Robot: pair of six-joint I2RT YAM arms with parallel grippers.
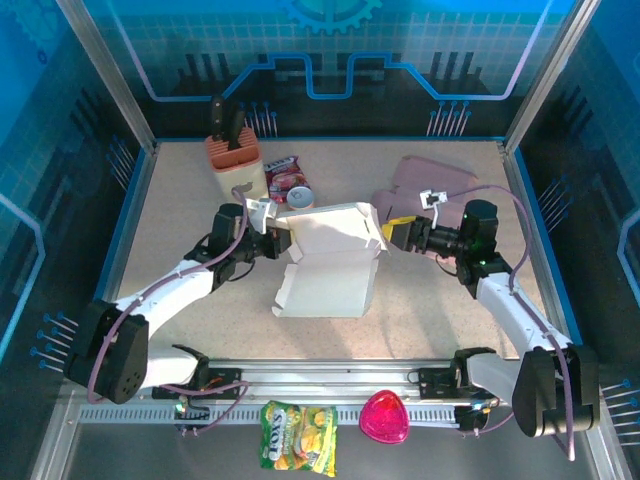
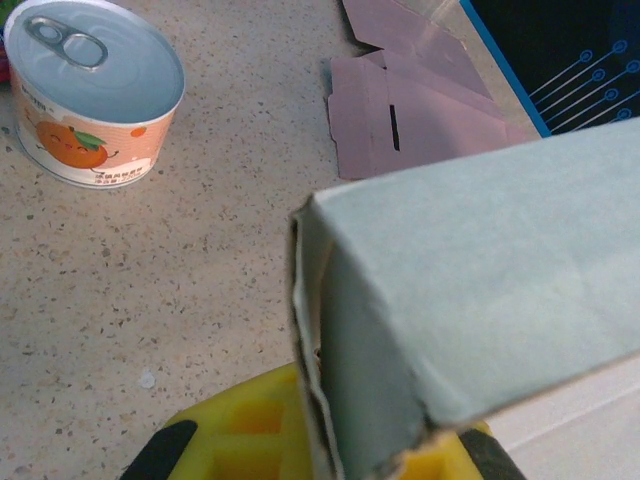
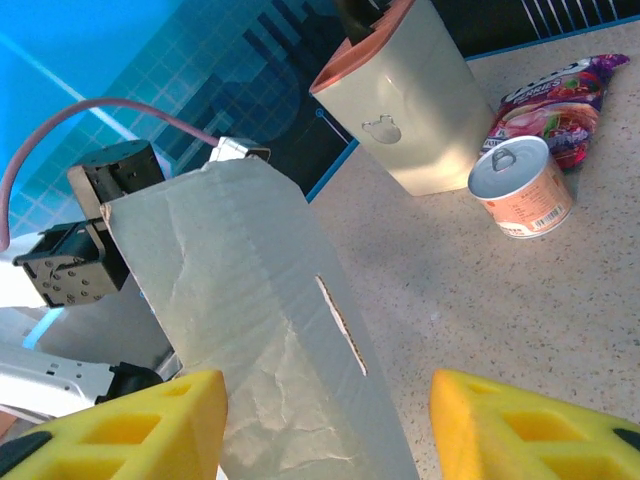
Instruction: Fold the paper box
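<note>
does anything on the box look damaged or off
Yes: the paper box has a wrinkled, creased side wall, and in the left wrist view its corner edge looks ragged and slightly split. Nothing is spilled.

Speckled beige counter (image 1: 180,200), blue-edged. Back left, a block (image 1: 236,160) stands upright, and just right of it a pouch (image 1: 283,172) lies flat with a can (image 1: 300,197) upright in front, touching or nearly so. Back right, a pink card (image 1: 430,180) lies flat. Dead centre, the white box (image 1: 330,270) rests open on the surface.
</note>
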